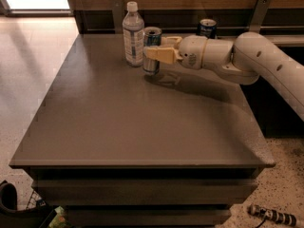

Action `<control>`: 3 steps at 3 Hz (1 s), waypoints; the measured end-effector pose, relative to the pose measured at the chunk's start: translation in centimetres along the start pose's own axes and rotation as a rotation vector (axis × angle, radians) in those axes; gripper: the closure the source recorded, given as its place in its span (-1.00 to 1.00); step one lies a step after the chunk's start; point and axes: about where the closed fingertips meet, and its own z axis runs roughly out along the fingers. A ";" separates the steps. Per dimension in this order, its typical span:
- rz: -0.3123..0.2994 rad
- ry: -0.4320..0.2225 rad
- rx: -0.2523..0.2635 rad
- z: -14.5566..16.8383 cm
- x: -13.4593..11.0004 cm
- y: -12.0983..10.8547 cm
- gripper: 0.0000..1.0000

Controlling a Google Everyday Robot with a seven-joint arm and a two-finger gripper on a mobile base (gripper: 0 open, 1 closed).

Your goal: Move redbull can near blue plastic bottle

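No wording can be read anywhere. The blue plastic bottle, at upper centre of the frame, wears a pale blue-white label whose print is only a smudge. Just right of it, the redbull can shows blue and silver panels but no letters that can be made out. The gripper is clamped around that can's middle, covering part of its face. The dark can, at upper right, bears a whitish mark, also unreadable.
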 end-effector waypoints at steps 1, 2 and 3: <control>0.018 -0.009 0.071 -1.2 2.4 -3.0 1.00; 0.023 -0.012 0.112 -2.1 3.7 -4.5 1.00; -0.003 0.003 0.132 -2.3 3.4 -4.7 1.00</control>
